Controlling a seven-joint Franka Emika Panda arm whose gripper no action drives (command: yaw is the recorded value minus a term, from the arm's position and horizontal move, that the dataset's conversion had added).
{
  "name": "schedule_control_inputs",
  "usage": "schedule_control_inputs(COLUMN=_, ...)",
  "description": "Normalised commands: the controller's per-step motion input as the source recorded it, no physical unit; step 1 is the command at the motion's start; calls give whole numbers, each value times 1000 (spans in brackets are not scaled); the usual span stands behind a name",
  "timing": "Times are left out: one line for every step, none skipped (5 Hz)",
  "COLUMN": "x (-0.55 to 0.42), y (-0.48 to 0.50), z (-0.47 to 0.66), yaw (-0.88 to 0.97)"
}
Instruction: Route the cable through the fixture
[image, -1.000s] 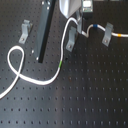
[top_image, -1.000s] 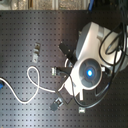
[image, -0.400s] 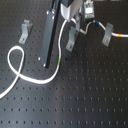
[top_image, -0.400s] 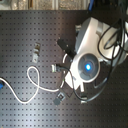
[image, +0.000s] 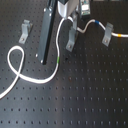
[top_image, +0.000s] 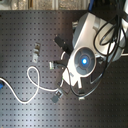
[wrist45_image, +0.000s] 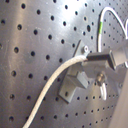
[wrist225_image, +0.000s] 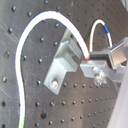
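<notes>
The white cable (image: 56, 70) lies in a loop at the first exterior view's left, then climbs to my gripper (image: 71, 21) near the top. The gripper is shut on the cable just above the middle metal fixture (image: 71, 41). Past the gripper the cable runs on with a blue band, through the right fixture (image: 106, 34). In both wrist views the cable (wrist45_image: 55, 82) (wrist225_image: 35, 27) passes through the shut fingertips (wrist45_image: 89, 59) (wrist225_image: 90, 61), right beside the fixture (wrist45_image: 74, 84) (wrist225_image: 62, 64). In the second exterior view the arm (top_image: 85, 60) hides the gripper.
A third fixture (image: 24, 31) stands at the first exterior view's left. A black upright bar (image: 46, 35) rises between it and the gripper. The cable's loop (top_image: 32, 80) lies on the perforated board (image: 90, 95) at the second exterior view's left.
In the second exterior view the arm has shifted a little up and to the left with the cable still held. The loop on the board has barely moved.
</notes>
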Motion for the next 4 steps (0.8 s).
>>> schedule_control_inputs(x=-117, y=-156, z=250, yaw=-34)
schedule_control_inputs(x=-20, y=16, z=0, yaw=0)
schedule_control_inputs(x=-76, y=-47, z=2, yaw=6)
schedule_control_inputs(x=-556, y=-256, z=17, yaw=0)
